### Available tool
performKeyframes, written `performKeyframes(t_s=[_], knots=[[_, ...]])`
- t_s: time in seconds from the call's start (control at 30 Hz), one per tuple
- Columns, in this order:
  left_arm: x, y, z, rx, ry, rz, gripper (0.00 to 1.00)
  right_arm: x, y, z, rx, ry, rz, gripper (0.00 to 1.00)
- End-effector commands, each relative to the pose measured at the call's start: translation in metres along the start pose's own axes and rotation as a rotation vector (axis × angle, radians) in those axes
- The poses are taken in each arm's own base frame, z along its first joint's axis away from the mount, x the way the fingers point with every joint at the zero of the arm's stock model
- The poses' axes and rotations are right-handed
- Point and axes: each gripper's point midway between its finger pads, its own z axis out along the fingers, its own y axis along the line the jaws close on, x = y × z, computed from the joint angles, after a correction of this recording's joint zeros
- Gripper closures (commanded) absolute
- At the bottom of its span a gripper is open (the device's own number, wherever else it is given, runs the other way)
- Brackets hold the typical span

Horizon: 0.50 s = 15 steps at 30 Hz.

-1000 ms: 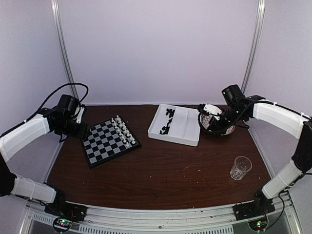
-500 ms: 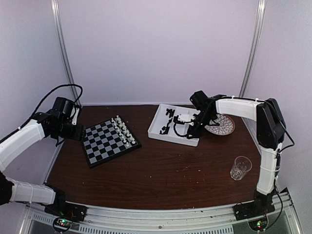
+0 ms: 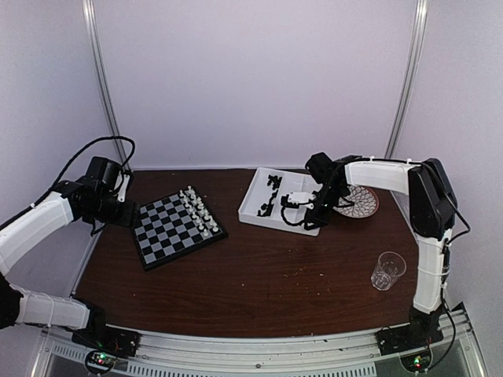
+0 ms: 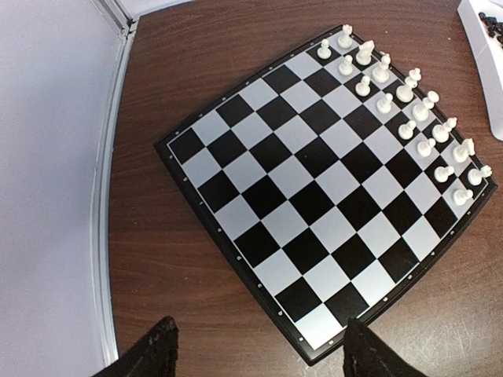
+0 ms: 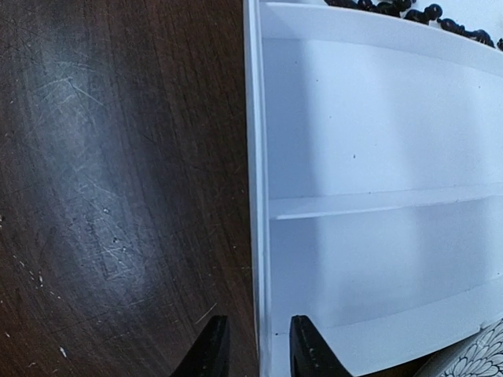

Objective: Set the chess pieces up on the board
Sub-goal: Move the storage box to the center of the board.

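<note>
The board lies at the left of the table, with white chess pieces in two rows along its right side. In the left wrist view the board fills the frame, the white pieces at upper right. My left gripper hovers open over the board's near corner and holds nothing. Black chess pieces lie in the far-left compartment of the white divided tray. My right gripper is open and straddles the tray's wall, one finger on each side, with a gap both sides.
A patterned plate sits right of the tray, under the right arm. A clear plastic cup stands near the front right. Pale enclosure walls and metal posts ring the table; a cable loops above the left arm.
My right arm swung left from over the plate to the tray's near wall and its jaws narrowed. The left arm shifted only slightly beside the board.
</note>
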Motion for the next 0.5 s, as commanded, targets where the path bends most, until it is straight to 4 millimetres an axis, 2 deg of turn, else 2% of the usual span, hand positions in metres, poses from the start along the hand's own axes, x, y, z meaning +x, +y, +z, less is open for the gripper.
performKeyframes(t_s=[0.0,0.07,0.27,0.47], knots=[[-0.012,-0.002,0.0,0.018,-0.035,-0.013,0.28,0.007,0.008,0.01,-0.038,0.029,0.018,0.71],[-0.012,-0.002,0.001,0.02,-0.034,-0.012,0.28,0.009,0.008,0.011,-0.038,0.035,0.018,0.73],[-0.011,-0.003,0.001,0.025,-0.031,-0.011,0.28,0.015,0.014,0.012,-0.05,0.046,-0.001,0.9],[-0.012,-0.007,0.004,0.041,-0.022,-0.023,0.29,0.032,0.04,0.003,-0.114,0.06,-0.045,1.0]])
